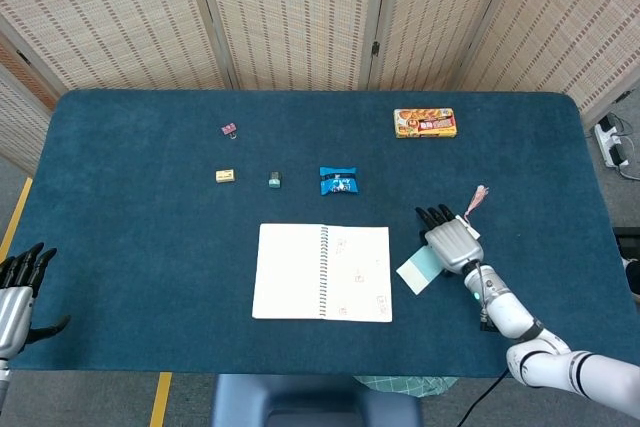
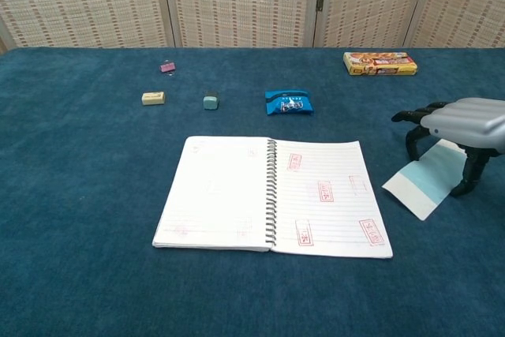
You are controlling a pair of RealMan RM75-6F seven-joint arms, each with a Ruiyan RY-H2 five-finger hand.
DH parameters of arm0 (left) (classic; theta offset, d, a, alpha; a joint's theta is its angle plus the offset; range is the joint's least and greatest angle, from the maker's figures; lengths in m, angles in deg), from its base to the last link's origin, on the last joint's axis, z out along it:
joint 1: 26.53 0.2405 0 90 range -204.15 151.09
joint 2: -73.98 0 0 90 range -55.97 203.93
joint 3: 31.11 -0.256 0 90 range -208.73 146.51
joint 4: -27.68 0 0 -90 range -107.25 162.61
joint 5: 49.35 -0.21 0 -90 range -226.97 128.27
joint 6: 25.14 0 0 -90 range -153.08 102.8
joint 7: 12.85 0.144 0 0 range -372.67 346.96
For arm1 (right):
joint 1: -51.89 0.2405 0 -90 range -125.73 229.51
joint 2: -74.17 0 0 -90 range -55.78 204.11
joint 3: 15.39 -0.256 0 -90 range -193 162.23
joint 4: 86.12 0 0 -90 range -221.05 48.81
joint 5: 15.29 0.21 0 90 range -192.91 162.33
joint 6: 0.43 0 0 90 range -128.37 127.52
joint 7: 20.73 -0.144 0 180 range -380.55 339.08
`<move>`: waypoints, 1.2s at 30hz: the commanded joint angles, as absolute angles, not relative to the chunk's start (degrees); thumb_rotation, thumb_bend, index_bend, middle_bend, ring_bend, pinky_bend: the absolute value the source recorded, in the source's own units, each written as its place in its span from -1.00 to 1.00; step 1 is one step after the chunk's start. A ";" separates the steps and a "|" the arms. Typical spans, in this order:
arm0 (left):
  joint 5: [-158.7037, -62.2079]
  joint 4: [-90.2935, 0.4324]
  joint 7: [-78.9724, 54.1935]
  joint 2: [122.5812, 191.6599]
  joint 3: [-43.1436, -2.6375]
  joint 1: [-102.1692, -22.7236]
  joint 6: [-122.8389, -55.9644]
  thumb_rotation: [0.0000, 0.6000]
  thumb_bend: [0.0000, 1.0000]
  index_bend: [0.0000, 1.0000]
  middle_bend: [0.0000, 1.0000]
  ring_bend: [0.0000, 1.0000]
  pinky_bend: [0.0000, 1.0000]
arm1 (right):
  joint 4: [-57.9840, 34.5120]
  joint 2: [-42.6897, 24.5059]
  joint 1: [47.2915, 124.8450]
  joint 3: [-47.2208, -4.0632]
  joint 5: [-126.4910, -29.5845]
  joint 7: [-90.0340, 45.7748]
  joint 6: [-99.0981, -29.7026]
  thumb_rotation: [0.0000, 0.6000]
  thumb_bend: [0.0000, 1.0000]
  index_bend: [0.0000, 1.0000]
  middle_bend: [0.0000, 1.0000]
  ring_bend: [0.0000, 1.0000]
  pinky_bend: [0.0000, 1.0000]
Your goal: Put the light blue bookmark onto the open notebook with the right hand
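While your right robot hand [image 2: 461, 124] arches over the light blue bookmark [image 2: 424, 182] with fingertips down around it, you cannot tell whether it grips the strip. It lies flat on the blue surface [image 1: 150, 237], just right of the open notebook [image 2: 272, 195]. Your left robot hand [image 1: 18, 287] hovers over the near-left edge, fingers apart, holding nothing.

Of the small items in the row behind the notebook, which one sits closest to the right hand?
The blue snack packet, rightmost in that row; the teal block and cream eraser lie farther from the right hand.
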State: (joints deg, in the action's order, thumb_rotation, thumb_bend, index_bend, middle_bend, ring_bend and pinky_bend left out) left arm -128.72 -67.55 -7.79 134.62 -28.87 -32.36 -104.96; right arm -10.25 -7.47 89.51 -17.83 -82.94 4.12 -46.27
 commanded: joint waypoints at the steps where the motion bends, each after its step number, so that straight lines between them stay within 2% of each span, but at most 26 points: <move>1: -128.80 -67.54 -7.86 134.60 -28.88 -32.31 -105.07 1.00 -0.54 -1.00 -1.00 -1.00 -1.00 | -10.62 -7.82 89.36 -17.89 -83.51 3.20 -46.78 1.00 -0.71 0.01 -1.00 -1.00 -1.00; 9: -128.77 -67.52 -8.10 134.53 -28.87 -32.34 -104.93 1.00 -0.54 -1.00 -1.00 -1.00 -1.00 | -9.26 -7.47 89.02 -17.54 -87.13 1.89 -49.67 1.00 -0.71 0.01 -1.00 -1.00 -1.00; 19: -128.44 -67.59 -7.75 134.61 -28.87 -32.43 -104.59 1.00 -0.55 -1.00 -1.00 -1.00 -1.00 | -13.34 -8.68 91.47 -13.36 -109.63 -5.78 -59.76 1.00 -0.73 0.00 -1.00 -1.00 -1.00; 30: -128.59 -67.92 -8.11 134.31 -28.80 -32.10 -105.29 1.00 -0.55 -1.00 -1.00 -1.00 -1.00 | -20.13 -13.49 100.89 -11.48 -123.92 -8.59 -60.57 1.00 -0.75 -0.01 -1.00 -1.00 -0.95; 36: -128.30 -67.68 -9.43 133.80 -28.54 -32.02 -105.25 1.00 -0.55 -1.00 -1.00 -1.00 -1.00 | -24.53 -16.52 102.38 -10.39 -126.08 -9.93 -61.25 1.00 -0.76 -0.01 -1.00 -1.00 -0.94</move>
